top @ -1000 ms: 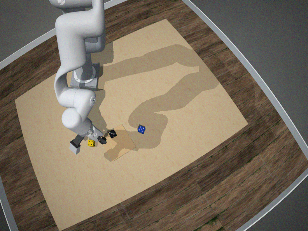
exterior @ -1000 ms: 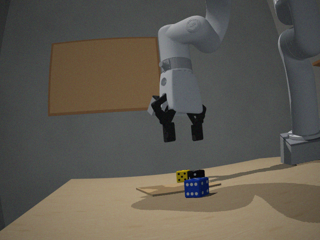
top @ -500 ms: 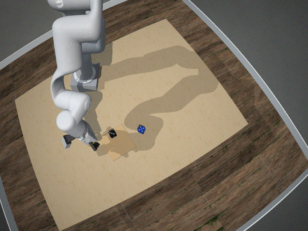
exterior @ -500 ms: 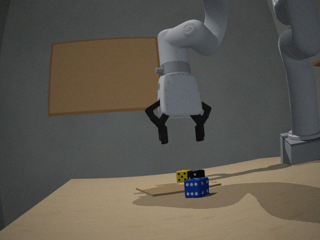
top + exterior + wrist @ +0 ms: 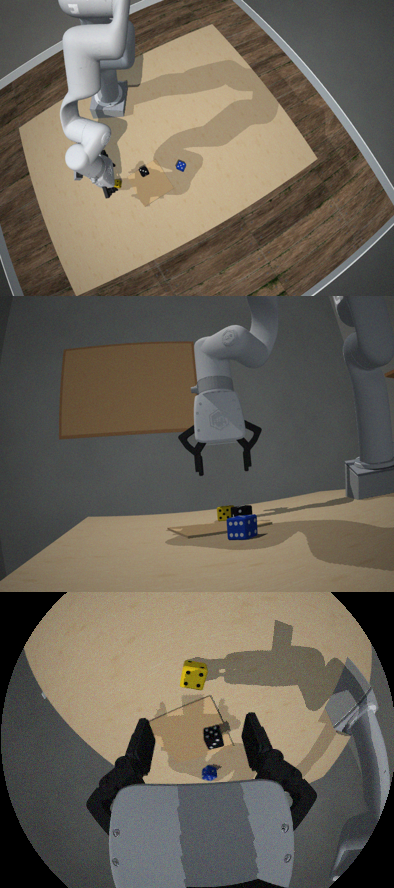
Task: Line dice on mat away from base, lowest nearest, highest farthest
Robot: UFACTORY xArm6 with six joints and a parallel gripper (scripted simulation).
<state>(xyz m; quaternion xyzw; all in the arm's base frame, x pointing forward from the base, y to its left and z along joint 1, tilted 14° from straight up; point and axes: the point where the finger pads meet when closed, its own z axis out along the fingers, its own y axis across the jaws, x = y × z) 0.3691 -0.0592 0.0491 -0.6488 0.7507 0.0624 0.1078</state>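
A thin tan mat (image 5: pixel 150 183) lies flat on the light table top. A black die (image 5: pixel 144 171) sits on the middle of the mat's edge nearest the base, with three pips up. A blue die (image 5: pixel 180 165) stands off the mat to its right, with five pips up. A yellow die (image 5: pixel 117 183) stands off the mat at its left corner. My gripper (image 5: pixel 222 469) is open and empty. It hangs high above the dice, over the yellow die (image 5: pixel 225 513). In the wrist view the yellow die (image 5: pixel 193 675), black die (image 5: pixel 213 736) and blue die (image 5: pixel 209 772) show beyond my open fingers.
The arm's base (image 5: pixel 108 101) stands behind the dice on the table top. Dark wood floor surrounds the light table top. An orange board (image 5: pixel 127 389) hangs on the back wall.
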